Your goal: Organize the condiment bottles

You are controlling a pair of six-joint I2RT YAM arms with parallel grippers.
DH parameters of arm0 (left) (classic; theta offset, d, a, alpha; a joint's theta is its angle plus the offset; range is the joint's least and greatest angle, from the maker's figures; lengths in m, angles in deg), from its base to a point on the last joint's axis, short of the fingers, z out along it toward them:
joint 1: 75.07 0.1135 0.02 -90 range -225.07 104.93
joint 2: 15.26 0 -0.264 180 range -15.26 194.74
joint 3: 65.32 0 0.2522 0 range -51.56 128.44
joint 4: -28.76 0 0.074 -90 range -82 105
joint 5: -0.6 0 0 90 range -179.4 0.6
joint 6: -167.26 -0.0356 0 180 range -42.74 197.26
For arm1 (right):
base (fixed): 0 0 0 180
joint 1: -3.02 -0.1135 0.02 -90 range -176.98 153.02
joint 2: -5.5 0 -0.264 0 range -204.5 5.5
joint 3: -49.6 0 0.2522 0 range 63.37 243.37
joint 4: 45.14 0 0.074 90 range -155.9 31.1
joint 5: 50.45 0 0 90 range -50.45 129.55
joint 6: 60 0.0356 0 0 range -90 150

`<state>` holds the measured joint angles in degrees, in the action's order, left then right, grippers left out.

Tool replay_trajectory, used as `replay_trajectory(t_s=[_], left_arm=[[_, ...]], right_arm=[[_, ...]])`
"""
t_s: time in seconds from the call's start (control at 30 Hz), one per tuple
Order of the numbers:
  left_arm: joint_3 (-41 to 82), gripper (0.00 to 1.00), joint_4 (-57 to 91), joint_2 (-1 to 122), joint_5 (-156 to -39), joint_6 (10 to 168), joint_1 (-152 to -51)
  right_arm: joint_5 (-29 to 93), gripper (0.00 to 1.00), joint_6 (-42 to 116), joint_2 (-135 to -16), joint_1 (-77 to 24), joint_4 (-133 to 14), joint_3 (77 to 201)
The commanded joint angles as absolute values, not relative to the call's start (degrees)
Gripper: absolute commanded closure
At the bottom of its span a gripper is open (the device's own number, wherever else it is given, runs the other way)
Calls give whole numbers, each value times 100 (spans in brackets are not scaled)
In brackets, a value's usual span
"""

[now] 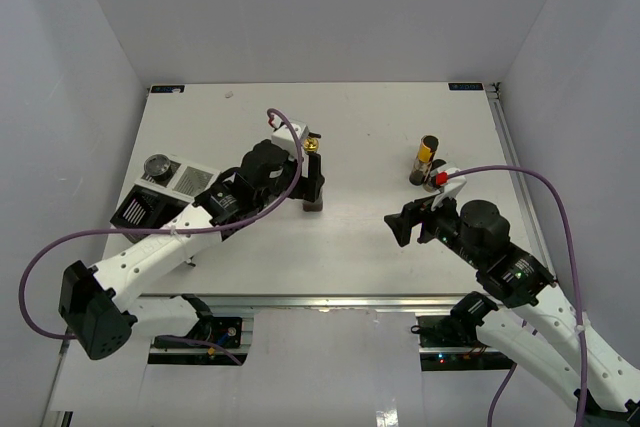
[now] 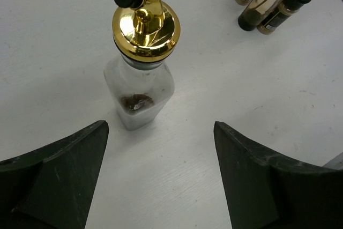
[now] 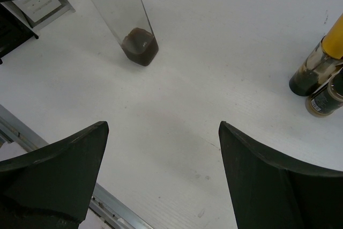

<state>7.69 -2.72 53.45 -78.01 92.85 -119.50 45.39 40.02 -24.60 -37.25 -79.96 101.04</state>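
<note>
Only the overhead view shows the grey-lidded jar (image 1: 157, 165) at a corner of the rack (image 1: 188, 179). Mid-table, left gripper (image 2: 161, 127) gapes wide before the gold-capped square bottle (image 2: 140, 87), brown dregs inside; right gripper (image 3: 163, 127) spread, empty.

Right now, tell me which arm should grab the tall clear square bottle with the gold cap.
Left. The left gripper is open, facing the gold-capped bottle closely; the right gripper sits farther off.

White table (image 1: 370, 127), black-and-white compartmented rack (image 1: 185, 180) near its left edge, pale grey walls (image 1: 320, 7) around.
</note>
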Motion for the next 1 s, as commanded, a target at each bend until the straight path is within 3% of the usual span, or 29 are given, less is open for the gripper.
replay_trajectory(t_s=[0.0, 0.43, 0.97], left_arm=[[1005, 12, 284, 5356, -7228, 9317, -12060], [1547, 14, 377, 6076, -6936, 9185, -12119], [1802, 25, 475, 6517, -6352, 9171, -12156]], right_arm=[[4605, 10, 3940, -2368, -3758, -7920, 10151], [4605, 10, 3940, -2315, -3760, -7911, 10151], [4587, 10, 3923, -2310, -3764, -7903, 10151]])
